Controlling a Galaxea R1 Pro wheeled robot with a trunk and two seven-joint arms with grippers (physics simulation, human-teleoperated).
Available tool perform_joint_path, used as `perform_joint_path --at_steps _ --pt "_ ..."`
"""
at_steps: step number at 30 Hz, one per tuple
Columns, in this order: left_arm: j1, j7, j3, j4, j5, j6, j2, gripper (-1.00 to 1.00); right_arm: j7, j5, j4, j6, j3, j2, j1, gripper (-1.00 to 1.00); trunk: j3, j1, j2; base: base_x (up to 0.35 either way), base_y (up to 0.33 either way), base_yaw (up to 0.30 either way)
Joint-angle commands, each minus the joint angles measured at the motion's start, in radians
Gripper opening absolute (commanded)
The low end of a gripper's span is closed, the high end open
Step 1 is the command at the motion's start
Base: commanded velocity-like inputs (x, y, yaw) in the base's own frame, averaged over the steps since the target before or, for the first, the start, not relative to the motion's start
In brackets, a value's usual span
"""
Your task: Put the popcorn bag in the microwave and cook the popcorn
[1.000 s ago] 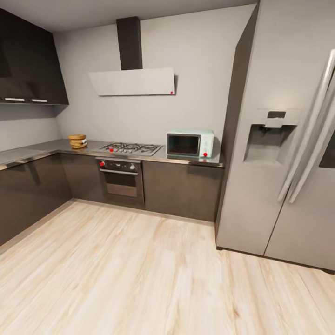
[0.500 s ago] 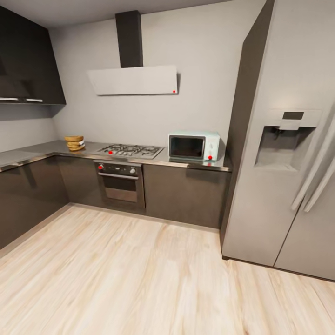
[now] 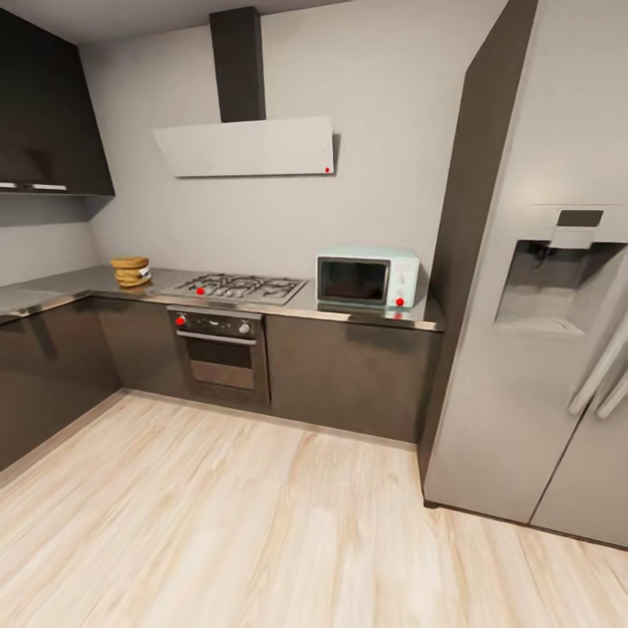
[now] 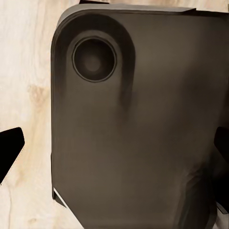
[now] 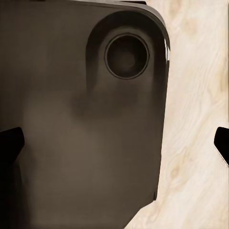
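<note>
The view is closing in on the kitchen, so approach is underway: the popcorn bag (image 3: 130,271) is sitting on the countertop (image 3: 366,314) well ahead of both grippers, fingertips wide apart and empty, the microwave (image 3: 366,278) to the right of the hob (image 3: 235,286)

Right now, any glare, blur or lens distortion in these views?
Head view: wide-angle bend, the tall grey fridge leans; soft blur; sheen on the pale grey countertop beside the small mint-blue microwave. Wrist views: a blurred dark rounded body close up.

One microwave (image 3: 367,278), one popcorn bag (image 3: 130,271)
</note>
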Motion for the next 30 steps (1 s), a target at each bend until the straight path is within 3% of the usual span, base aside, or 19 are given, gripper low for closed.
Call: perform_joint_path --at_steps 1,30 --pt "0.000 0.000 0.001 0.000 0.007 -0.002 0.000 1.00 0.000 0.001 0.000 -0.003 0.000 0.000 0.000 1.00 -0.001 0.001 0.000 0.290 0.000 0.000" --pt "0.000 0.000 0.001 -0.001 0.007 -0.002 0.000 1.00 0.000 -0.002 0.002 -0.031 0.000 0.000 0.000 1.00 -0.001 0.001 0.000 0.290 0.000 0.000"
